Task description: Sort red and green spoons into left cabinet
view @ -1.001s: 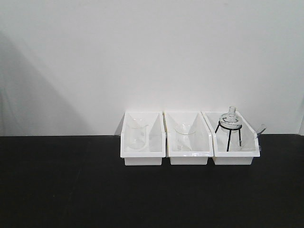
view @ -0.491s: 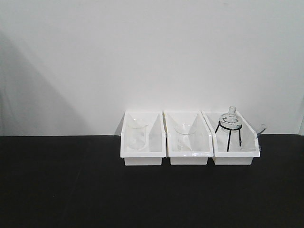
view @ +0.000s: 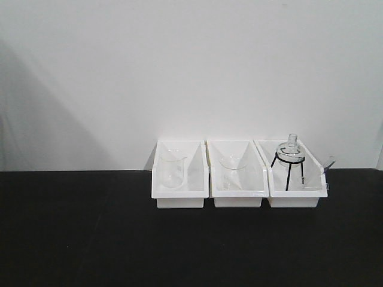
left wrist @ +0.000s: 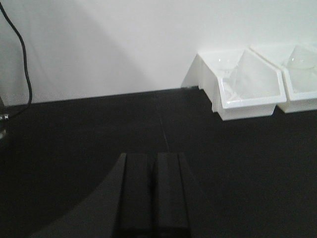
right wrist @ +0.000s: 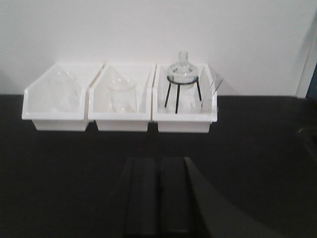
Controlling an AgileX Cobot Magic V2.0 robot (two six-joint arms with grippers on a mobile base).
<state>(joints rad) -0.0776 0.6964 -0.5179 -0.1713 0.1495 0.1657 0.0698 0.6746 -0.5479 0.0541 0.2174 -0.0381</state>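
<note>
I see a black table (view: 72, 239) carrying three white bins (view: 238, 201) of glassware (view: 291, 150). Left claw (left wrist: 153, 193) and right claw (right wrist: 158, 198) both hang closed, holding nothing. No spoons or cabinet show in any view. I'd expect light, slick plastic, best pinched mid-handle.

This looks like a laboratory. A matte black bench (view: 90, 239) runs along a plain white wall (view: 179, 72) and carries three white plastic bins (view: 238, 201) in a row. Two hold clear glass beakers (view: 172, 173); the third holds a glass flask (view: 290, 149) seated on a black wire tripod (view: 288, 174).
</note>
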